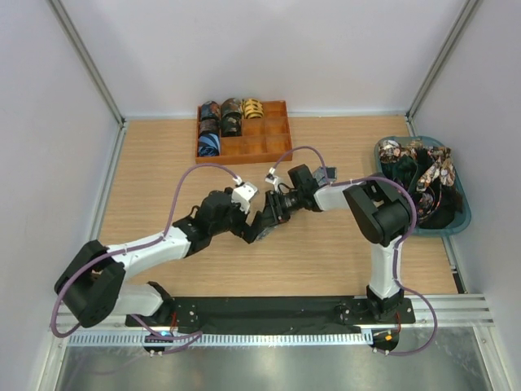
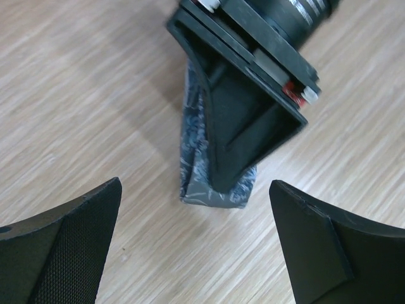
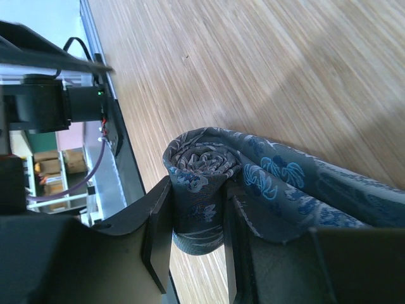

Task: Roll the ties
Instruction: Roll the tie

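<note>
A grey-blue patterned tie (image 3: pixel 202 168) is wound into a tight roll, and my right gripper (image 3: pixel 196 218) is shut on it. Its loose tail (image 3: pixel 304 183) runs past the right finger. In the left wrist view the same tie (image 2: pixel 212 195) stands on the wood under the right gripper (image 2: pixel 247 126). My left gripper (image 2: pixel 196 244) is open just short of it, touching nothing. From above, both grippers (image 1: pixel 248 230) (image 1: pixel 270 216) meet mid-table, and the tie between them is mostly hidden. Several rolled ties (image 1: pixel 231 116) sit in an orange tray (image 1: pixel 277 151).
A teal basket (image 1: pixel 462 221) at the right edge holds a heap of loose ties (image 1: pixel 419 167). The orange tray is at the back, left of centre, with walls on three sides. Purple cables (image 1: pixel 183 183) loop over both arms.
</note>
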Robot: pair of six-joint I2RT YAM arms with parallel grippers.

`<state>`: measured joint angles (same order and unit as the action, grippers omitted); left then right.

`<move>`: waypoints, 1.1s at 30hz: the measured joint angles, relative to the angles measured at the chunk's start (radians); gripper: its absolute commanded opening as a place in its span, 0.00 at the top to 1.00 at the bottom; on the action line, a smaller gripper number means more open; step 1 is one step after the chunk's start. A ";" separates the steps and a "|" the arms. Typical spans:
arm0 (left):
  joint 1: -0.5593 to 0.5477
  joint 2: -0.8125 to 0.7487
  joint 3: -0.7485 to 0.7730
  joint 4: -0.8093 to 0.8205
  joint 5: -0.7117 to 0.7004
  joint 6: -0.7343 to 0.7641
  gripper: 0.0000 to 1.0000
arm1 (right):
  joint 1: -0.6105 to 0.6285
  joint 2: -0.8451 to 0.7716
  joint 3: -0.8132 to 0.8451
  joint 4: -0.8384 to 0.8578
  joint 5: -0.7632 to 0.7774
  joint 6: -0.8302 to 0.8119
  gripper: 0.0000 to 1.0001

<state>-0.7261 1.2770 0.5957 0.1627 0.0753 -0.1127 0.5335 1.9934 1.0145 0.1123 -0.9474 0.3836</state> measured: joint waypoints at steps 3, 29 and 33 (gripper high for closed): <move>0.000 0.043 0.004 -0.003 0.067 0.047 0.00 | -0.011 0.014 -0.001 0.015 -0.021 0.018 0.70; -0.043 0.343 0.173 -0.090 0.113 0.235 0.14 | -0.013 0.023 -0.001 0.027 -0.034 0.035 0.72; -0.053 0.363 0.182 -0.103 0.080 0.253 0.23 | -0.013 0.023 -0.001 0.027 -0.034 0.035 0.73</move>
<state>-0.7788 1.6398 0.7776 0.0597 0.1555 0.1406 0.5205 2.0163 1.0138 0.1390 -0.9813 0.4183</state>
